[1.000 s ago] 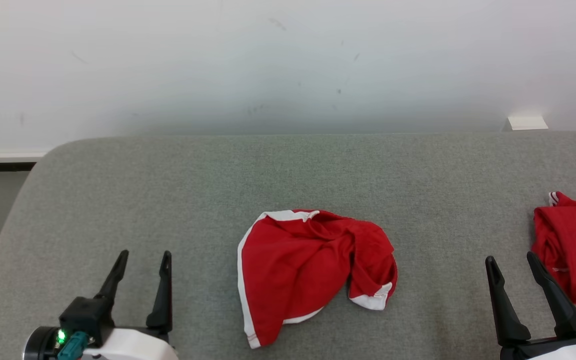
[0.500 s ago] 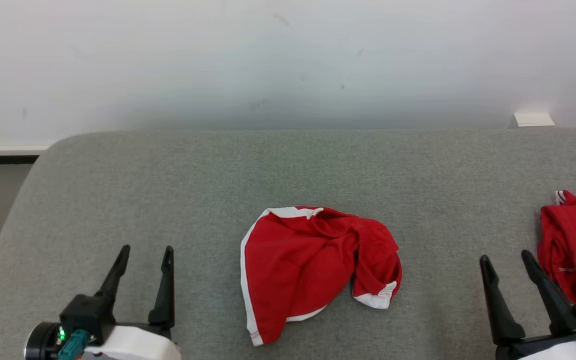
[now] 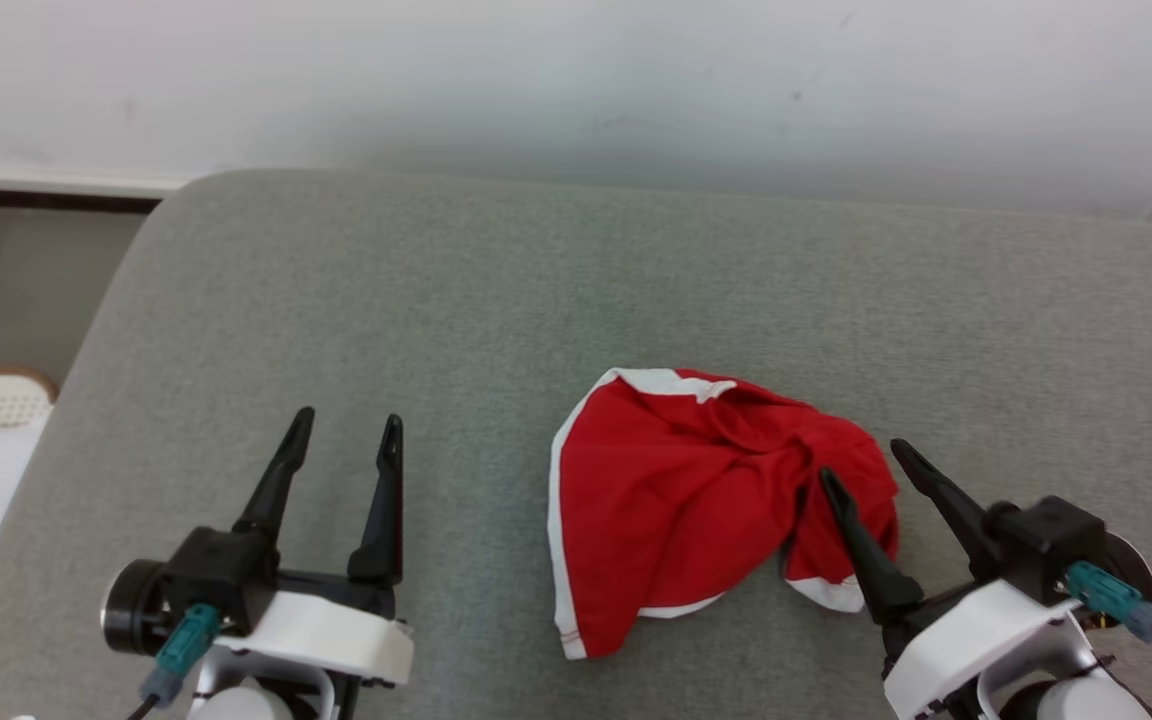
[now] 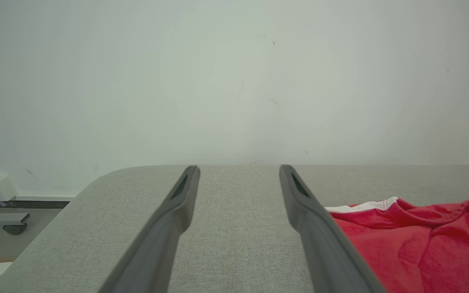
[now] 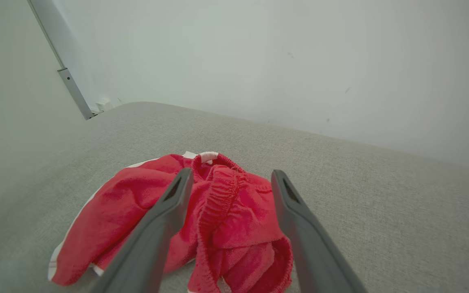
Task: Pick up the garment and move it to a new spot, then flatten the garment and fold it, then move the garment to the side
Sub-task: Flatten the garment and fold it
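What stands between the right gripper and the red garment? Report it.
Nothing visible does. The right gripper, jaws open, points straight at the red garment's bunched waistband end on the grey cushion, with no other object between them. They do not appear to touch.

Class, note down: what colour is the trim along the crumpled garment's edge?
White trim on the red garment; the head view shows it best.

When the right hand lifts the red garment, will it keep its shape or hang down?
The red garment lies in crumpled folds, so it will probably droop and unfold. It looks thin, likely light. Its gathered waistband may give the right hand a thicker hold.
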Robot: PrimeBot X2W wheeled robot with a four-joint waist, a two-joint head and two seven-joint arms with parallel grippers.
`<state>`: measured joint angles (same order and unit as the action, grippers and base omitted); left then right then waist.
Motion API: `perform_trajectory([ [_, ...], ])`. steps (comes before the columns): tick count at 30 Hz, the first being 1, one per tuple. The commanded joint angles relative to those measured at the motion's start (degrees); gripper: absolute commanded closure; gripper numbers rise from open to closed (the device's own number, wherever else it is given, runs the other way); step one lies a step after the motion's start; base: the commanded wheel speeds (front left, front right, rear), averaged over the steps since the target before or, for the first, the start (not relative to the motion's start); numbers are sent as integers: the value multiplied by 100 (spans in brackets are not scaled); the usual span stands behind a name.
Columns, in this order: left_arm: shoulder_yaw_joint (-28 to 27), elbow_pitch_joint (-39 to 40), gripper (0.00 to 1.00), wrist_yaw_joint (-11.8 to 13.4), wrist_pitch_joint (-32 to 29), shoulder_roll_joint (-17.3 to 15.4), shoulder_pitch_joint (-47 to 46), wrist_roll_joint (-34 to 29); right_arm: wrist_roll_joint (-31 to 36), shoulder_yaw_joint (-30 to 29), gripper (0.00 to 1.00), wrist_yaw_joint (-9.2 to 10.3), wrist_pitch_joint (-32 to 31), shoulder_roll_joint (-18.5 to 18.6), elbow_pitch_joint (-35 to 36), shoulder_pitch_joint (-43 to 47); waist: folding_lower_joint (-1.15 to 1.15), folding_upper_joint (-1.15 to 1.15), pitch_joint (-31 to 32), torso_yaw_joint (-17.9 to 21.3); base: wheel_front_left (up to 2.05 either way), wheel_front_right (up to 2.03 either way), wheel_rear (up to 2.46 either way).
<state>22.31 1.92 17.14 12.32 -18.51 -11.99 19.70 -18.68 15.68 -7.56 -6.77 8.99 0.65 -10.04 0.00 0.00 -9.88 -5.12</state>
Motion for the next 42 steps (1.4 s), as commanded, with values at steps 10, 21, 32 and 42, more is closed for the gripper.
perform_trajectory([
  [10,-12,-215,0,-38,199,134,-211,-8,-200,234,100,16,142,166,-1138,-725,0,0,-245,-307,0,0,0],
  [21,-88,-243,0,-9,230,49,-74,-2,-512,-666,100,17,330,-143,-710,41,0,0,-142,81,0,0,0],
  [32,-128,-171,0,24,151,-75,35,74,-874,-1955,88,17,314,-585,-903,1211,0,0,-5,468,0,0,0],
  [42,-118,-128,0,97,132,-131,128,113,-208,-1846,0,17,465,-588,-879,1331,0,0,86,590,0,0,0],
])
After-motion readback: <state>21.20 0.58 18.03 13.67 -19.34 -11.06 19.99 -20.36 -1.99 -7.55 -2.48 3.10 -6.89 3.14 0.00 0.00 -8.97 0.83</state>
